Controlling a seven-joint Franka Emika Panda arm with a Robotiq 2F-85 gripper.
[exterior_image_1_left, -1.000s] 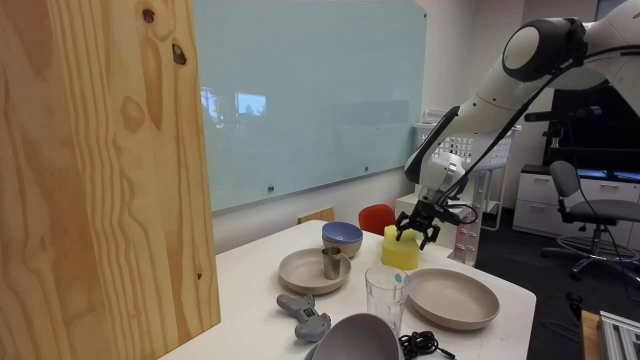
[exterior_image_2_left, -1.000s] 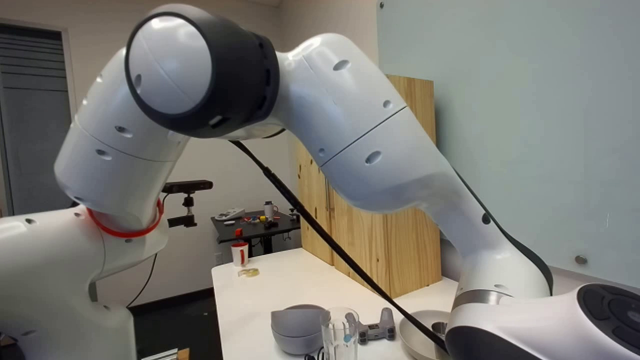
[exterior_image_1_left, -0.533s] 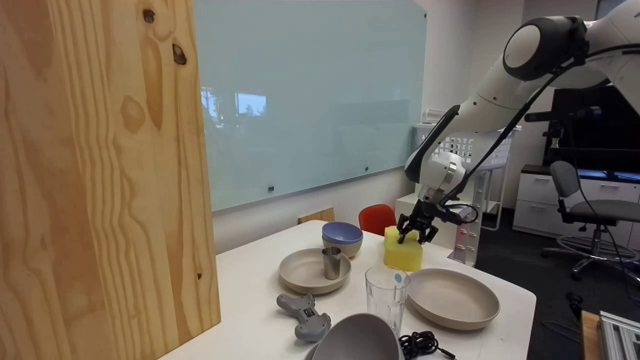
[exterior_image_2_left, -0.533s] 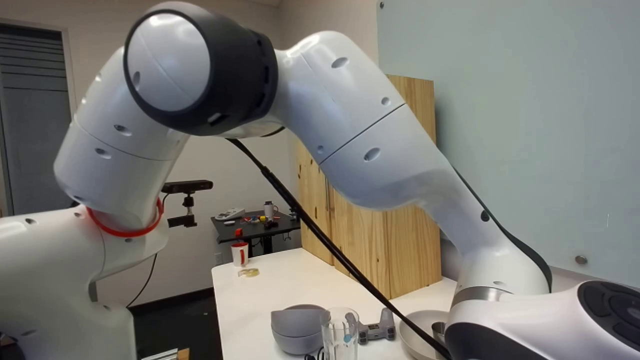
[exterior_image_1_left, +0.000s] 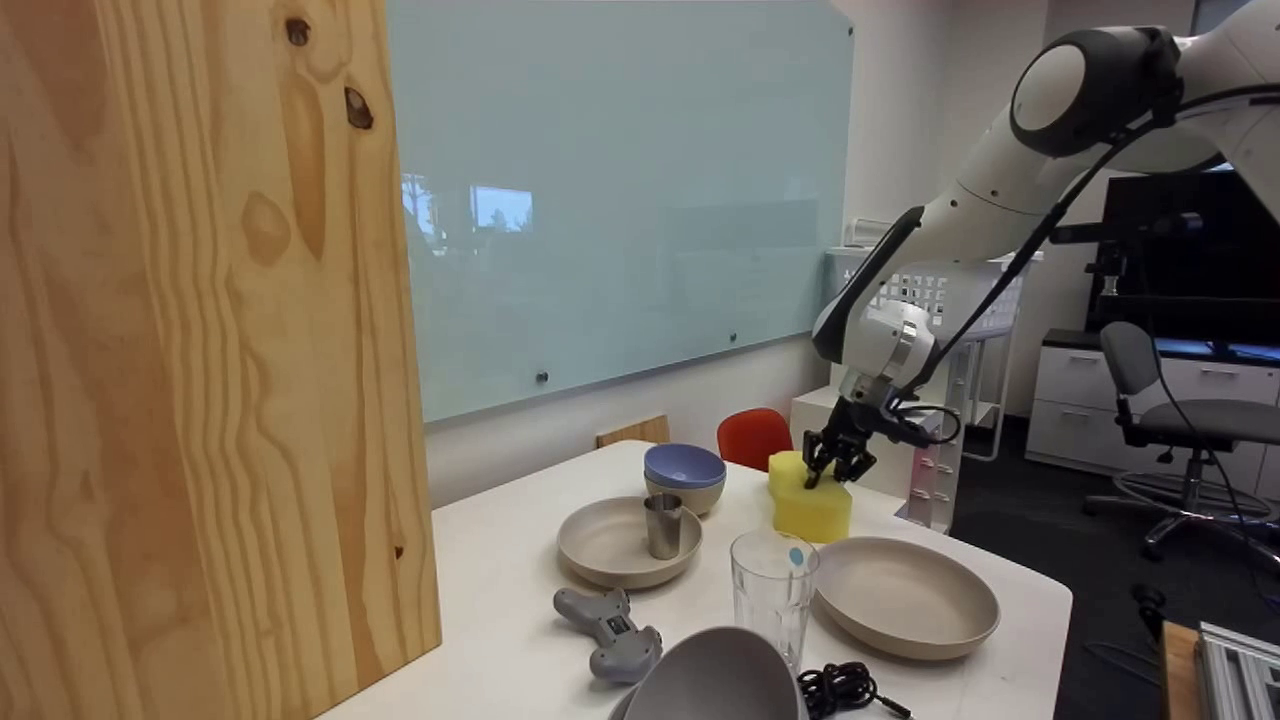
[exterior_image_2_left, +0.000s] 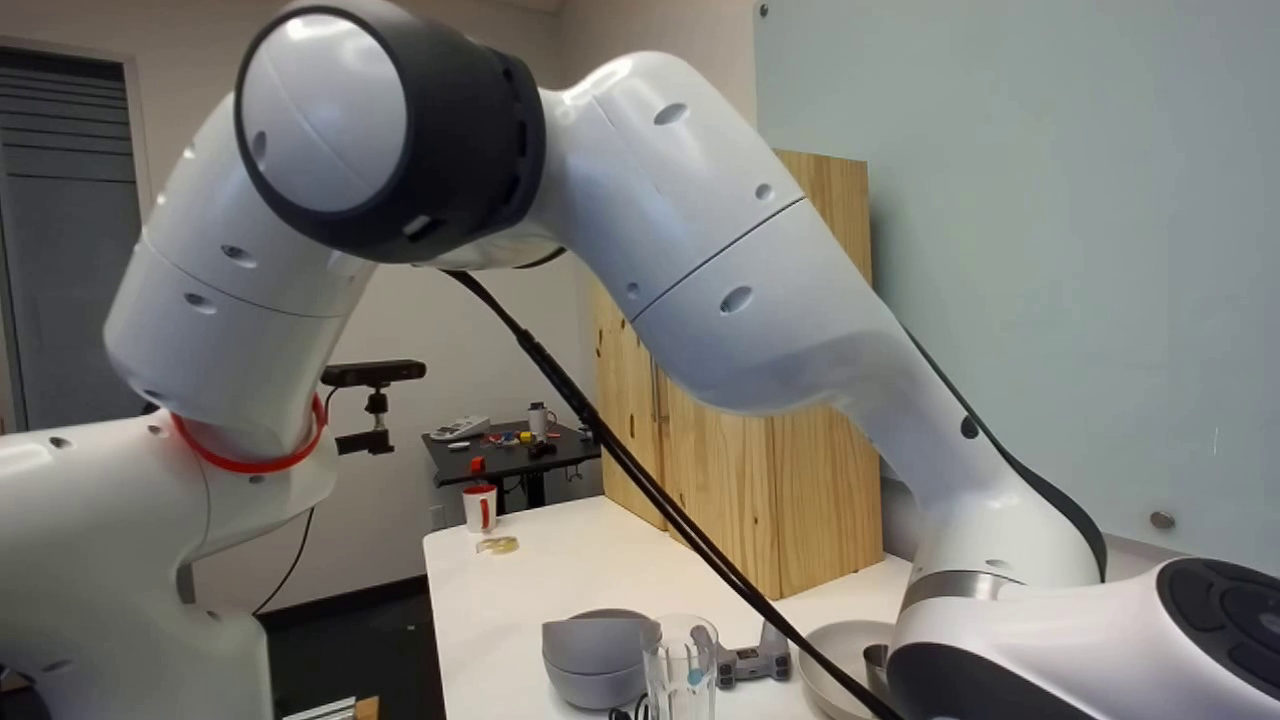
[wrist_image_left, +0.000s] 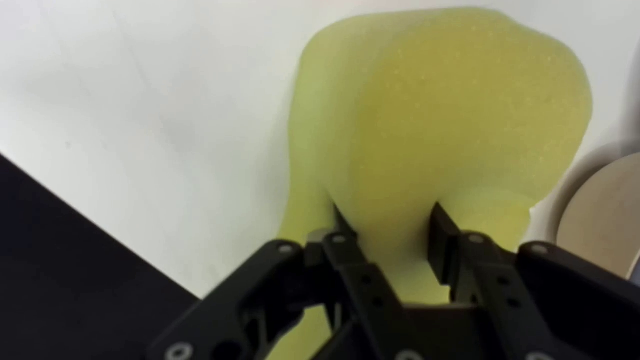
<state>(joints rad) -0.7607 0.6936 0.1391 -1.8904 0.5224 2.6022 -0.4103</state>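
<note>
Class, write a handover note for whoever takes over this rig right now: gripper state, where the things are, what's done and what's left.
Gripper: still closing on the yellow sponge, one finger pressing into each side.
Where things are: the sponge sits on the white table. In an exterior view it appears between the stacked bowls and the beige plate, with the clear glass nearer the camera.
Done: the sponge is between the fingers.
Left: it appears not yet lifted. I'd check the hold first, since soft foam may slip or bulge, and probably keep clear of the glass.
</note>
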